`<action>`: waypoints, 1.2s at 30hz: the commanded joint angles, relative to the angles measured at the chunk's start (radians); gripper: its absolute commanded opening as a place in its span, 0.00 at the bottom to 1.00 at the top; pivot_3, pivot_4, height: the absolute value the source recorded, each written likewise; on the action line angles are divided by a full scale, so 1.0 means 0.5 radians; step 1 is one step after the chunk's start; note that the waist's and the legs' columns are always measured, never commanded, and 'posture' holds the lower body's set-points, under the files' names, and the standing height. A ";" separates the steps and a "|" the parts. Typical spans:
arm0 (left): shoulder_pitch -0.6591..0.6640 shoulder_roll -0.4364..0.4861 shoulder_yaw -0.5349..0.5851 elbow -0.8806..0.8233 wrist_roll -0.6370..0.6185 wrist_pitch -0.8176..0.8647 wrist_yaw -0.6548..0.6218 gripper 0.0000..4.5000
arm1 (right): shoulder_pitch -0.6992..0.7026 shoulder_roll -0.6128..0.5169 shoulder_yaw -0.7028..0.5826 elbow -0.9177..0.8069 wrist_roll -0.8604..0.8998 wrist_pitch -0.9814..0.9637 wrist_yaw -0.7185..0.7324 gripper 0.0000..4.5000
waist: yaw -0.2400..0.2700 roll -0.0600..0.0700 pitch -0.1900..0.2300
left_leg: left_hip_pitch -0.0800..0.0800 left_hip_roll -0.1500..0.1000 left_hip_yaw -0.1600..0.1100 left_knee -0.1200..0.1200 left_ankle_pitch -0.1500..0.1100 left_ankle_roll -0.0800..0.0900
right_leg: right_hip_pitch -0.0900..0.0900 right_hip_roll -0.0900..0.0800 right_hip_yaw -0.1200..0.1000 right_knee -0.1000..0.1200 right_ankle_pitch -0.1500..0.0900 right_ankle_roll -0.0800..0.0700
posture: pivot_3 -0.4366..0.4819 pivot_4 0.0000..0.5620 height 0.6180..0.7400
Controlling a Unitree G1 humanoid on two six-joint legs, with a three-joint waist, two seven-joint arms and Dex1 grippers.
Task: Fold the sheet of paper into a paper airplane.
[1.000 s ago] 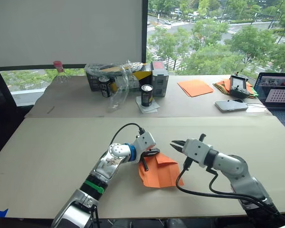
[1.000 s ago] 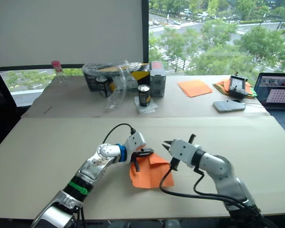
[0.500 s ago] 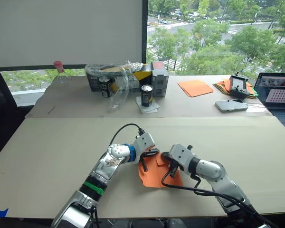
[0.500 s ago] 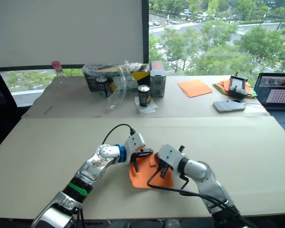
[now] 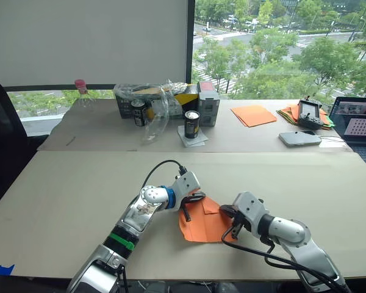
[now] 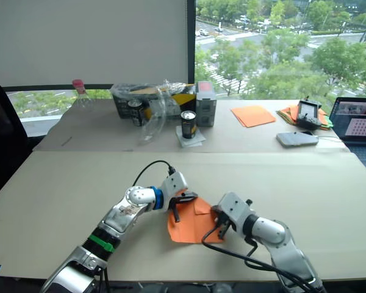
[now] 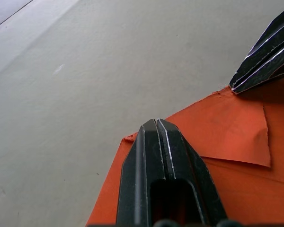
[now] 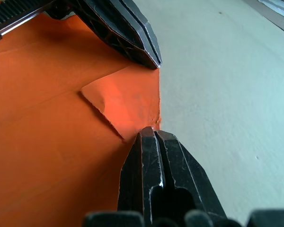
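Note:
The sheet of paper (image 5: pixel 201 227) lies flat on the near table, bright orange, with its far right corner folded over into a small triangular flap (image 8: pixel 128 101). My left gripper (image 5: pixel 194 199) is shut, and its tip (image 7: pixel 156 124) rests on the sheet's far left edge. My right gripper (image 5: pixel 224 211) is also shut. Its tip (image 8: pixel 151 131) presses on the sheet's right edge at the flap. The two tips stand a short way apart across the flap. No paper is held between either pair of fingers.
The back table holds two black cans (image 5: pixel 191 124), crumpled plastic wrap over boxes (image 5: pixel 152 107), smooth orange sheets (image 5: pixel 254 115), a multicoloured paper pile (image 5: pixel 290 114), a phone (image 5: pixel 299 138) and a laptop (image 5: pixel 360 119). Bare tabletop surrounds the sheet.
My right gripper has come down from beside the sheet onto its right edge at the flap. The left gripper has stayed in place. The camera has shifted slightly.

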 commanded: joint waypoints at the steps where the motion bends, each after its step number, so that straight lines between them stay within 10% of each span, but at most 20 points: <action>1: 0.004 0.009 -0.017 0.069 0.027 -0.006 -0.015 0.00 | 0.135 -0.072 -0.072 -0.010 0.038 0.132 0.010 0.00 | 0.006 0.000 0.000 | 0.001 0.000 0.000 0.000 0.000 0.000 | 0.001 0.000 0.000 0.000 0.000 0.000 | 0.48 0.27 0.43; 11: -0.026 -0.051 -0.040 0.082 0.022 -0.013 -0.034 0.00 | -0.053 -0.065 -0.284 -0.220 0.415 0.197 0.089 0.00 | 0.007 -0.001 0.001 | 0.015 0.000 -0.001 0.000 -0.003 0.004 | 0.022 -0.001 -0.002 -0.005 -0.005 0.007 | 0.48 0.27 0.43; 36: -0.025 0.029 0.190 -0.019 -0.026 0.360 0.131 0.00 | -0.356 0.069 0.152 0.343 0.273 0.396 -0.051 0.00 | 0.001 0.000 0.001 | 0.025 -0.001 -0.003 -0.004 -0.005 0.007 | 0.030 -0.001 -0.001 -0.010 -0.010 0.017 | 0.48 0.27 0.43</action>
